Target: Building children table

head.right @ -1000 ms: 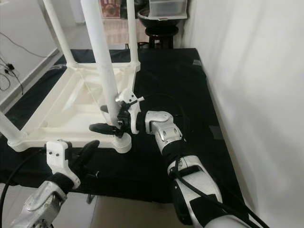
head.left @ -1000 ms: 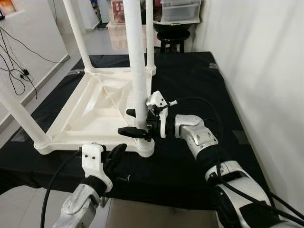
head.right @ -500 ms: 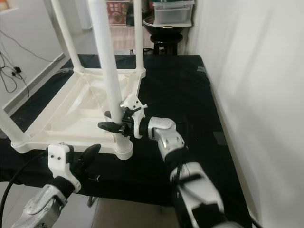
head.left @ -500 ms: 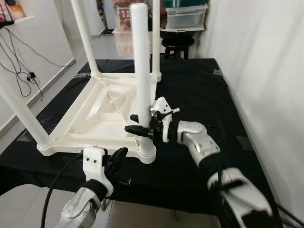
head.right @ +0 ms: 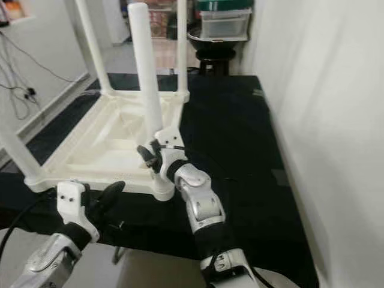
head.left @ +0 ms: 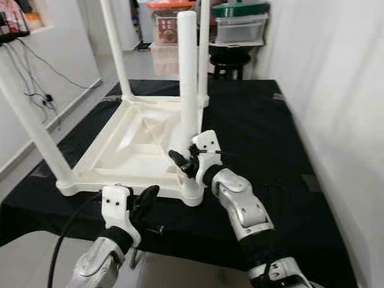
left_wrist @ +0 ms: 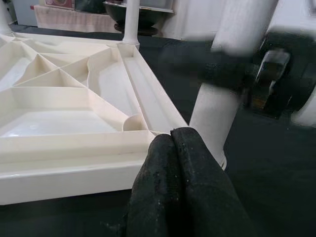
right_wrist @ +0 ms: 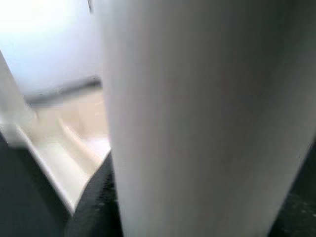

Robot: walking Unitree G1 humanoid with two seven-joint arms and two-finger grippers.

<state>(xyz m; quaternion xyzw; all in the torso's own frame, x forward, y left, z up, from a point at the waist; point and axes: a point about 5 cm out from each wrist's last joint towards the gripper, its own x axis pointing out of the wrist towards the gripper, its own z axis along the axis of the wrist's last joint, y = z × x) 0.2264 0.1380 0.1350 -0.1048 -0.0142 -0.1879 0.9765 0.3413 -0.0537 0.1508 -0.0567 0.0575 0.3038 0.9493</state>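
The white plastic children's table top (head.left: 129, 150) lies upside down on the black cloth-covered work surface (head.left: 264, 126), apparently so its corner sockets face up to take legs. The right gripper (head.left: 183, 163) has its two black fingers around the lower part of the nearest white cylindrical leg (head.left: 188, 78), just above that leg's socket, probably to seat or twist it home. I count four such legs standing upright, one at each corner, while the left gripper (head.left: 146, 201), fingers pressed together and holding nothing, hovers just outside the top's near edge.
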